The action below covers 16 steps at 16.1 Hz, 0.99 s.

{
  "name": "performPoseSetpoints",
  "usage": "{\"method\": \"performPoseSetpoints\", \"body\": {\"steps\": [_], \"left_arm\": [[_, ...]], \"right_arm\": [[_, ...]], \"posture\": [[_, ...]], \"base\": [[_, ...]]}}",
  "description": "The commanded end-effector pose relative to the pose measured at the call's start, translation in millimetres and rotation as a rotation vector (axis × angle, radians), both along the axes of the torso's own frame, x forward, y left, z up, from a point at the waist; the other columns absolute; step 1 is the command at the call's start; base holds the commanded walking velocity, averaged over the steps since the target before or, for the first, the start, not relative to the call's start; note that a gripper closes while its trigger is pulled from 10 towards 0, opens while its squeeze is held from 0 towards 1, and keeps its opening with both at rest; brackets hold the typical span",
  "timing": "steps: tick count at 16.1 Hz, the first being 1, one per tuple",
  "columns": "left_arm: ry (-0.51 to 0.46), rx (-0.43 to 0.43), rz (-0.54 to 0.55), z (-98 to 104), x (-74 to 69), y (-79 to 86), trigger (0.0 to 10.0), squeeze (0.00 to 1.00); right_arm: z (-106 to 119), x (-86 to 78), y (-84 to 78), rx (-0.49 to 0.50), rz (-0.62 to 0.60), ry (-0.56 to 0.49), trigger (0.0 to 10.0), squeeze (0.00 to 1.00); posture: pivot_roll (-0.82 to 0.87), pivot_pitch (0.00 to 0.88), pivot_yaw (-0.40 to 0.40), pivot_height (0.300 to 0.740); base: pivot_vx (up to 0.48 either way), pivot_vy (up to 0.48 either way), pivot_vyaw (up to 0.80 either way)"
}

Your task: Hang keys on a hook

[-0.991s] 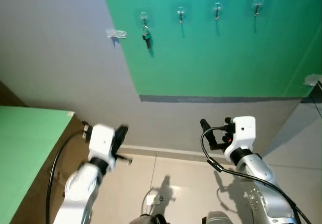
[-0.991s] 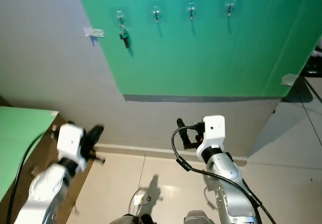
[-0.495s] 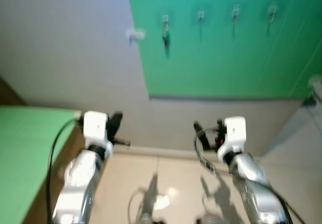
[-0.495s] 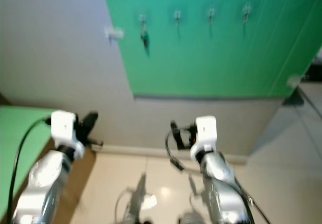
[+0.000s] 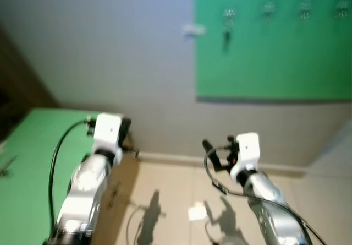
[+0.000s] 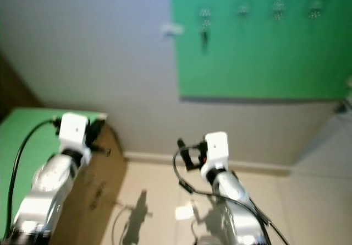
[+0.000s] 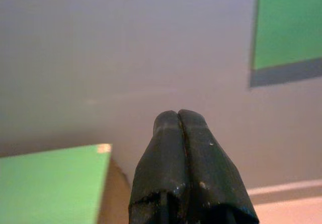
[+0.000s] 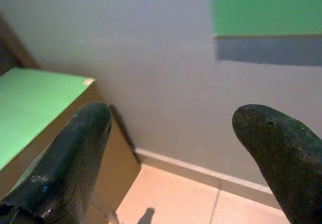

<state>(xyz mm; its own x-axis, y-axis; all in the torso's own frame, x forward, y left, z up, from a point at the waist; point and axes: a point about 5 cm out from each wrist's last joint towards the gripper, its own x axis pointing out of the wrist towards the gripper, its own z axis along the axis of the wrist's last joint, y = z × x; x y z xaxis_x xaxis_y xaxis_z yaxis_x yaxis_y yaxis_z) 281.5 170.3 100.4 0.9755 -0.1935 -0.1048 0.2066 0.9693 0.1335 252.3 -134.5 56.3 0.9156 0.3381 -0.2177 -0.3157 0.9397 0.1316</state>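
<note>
Blurred head view facing a grey wall w/ a green panel point(image 5: 275, 63) at upper right. A row of hooks point(image 5: 269, 7) runs across the panel; keys point(image 5: 226, 30) hang from the leftmost hook point(image 5: 228, 14). Left gripper point(image 7: 179, 121), fingers pressed together & empty, is raised over the corner of a green table point(image 5: 38, 162). Right gripper point(image 8: 171, 128), fingers spread wide & empty, is held low facing the wall above the tan floor point(image 5: 176, 201).

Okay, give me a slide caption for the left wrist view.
Shut left gripper pointing at grey wall, green tabletop below.
</note>
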Motion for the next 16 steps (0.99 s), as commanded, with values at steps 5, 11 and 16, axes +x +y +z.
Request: {"method": "performPoseSetpoints", "body": {"steps": [5,11,16], "left_arm": [[-0.008,0.005,-0.032,2,0.9,-10.4,10.0,0.0],[0.002,-0.008,-0.048,0,-6.1,-18.5,10.0,0.0],[-0.013,-0.014,-0.016,2,-4.0,-13.0,10.0,0.0]], "right_arm": [[1,-0.1,-4.9,0.012,-0.018,0.0,10.0,0.0],[-1,2.6,-4.7,0.003,-0.001,0.012,10.0,0.0],[-3,2.5,-2.9,0.006,0.023,0.022,10.0,0.0]], "posture": [[-0.19,0.047,0.115,0.736],[-0.17,0.038,0.102,0.736],[-0.17,0.03,0.096,0.736]], "base": [[0.0,0.0,0.51],[-0.041,0.0,0.0],[-0.233,0.0,0.0]]}}
